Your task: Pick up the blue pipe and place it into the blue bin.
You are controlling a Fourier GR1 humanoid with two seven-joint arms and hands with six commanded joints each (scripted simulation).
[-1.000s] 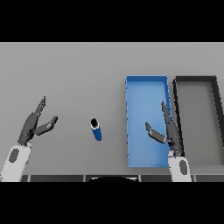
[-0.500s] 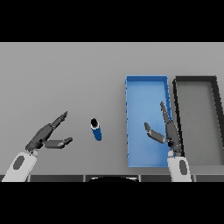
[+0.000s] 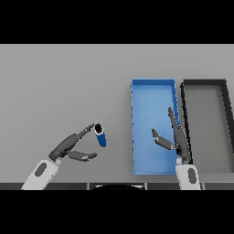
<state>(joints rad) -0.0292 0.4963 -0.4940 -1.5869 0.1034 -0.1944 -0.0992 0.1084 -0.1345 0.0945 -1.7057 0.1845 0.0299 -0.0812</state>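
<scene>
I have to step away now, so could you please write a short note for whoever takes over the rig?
Left hand: open, fingers straight, fingertips beside the blue pipe, not holding it.
Right hand: open, idle over the blue bin near its right wall.
The pipe stands upright on the grey table, left of the bin. A black bin sits right of the blue one.
Done: nothing grasped yet.
Left: grasp the pipe, lift it, place it in the blue bin.

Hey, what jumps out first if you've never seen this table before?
The bright blue rectangular bin stands right of centre, with a dark grey rectangular bin beside it. The robot's right hand hovers open over the blue one. To the left, the open left hand reaches a short blue pipe.
</scene>
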